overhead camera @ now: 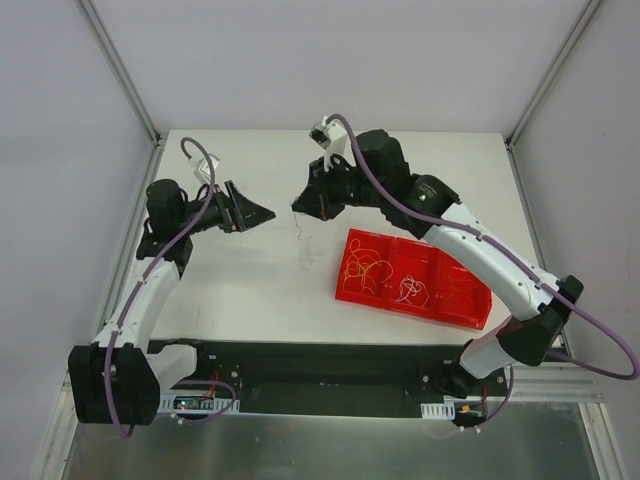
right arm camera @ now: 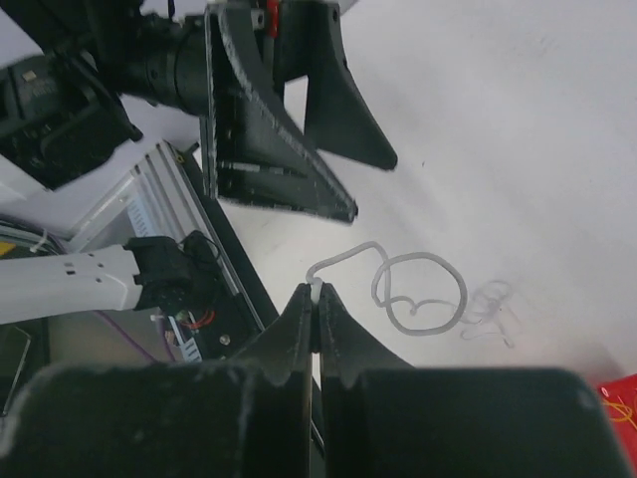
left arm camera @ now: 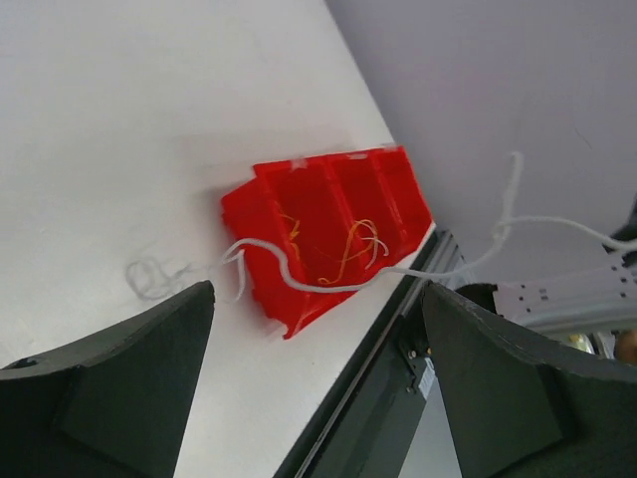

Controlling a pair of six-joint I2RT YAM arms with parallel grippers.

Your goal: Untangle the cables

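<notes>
Right wrist, right jaws pinching a white cable (right arm camera: 345, 256), left jaws spread (red bin (right arm camera: 627, 388) beside).

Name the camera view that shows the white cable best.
Right wrist: the right gripper pinches the white cable, loops clear. Left wrist shows it crossing before the red bin; top external, a faint thread.

1. Table (overhead camera: 250, 300) — plain white top.
2. Red bin (overhead camera: 462, 298) sits directly on it, three compartments, skewed to the table edges. It is near the right gripper (overhead camera: 297, 207), on its outer, base-ward side, and not far from the left gripper (overhead camera: 262, 212).
3. Black base plate (overhead camera: 330, 365) runs along the near edge — base-ward of both grippers.
</notes>
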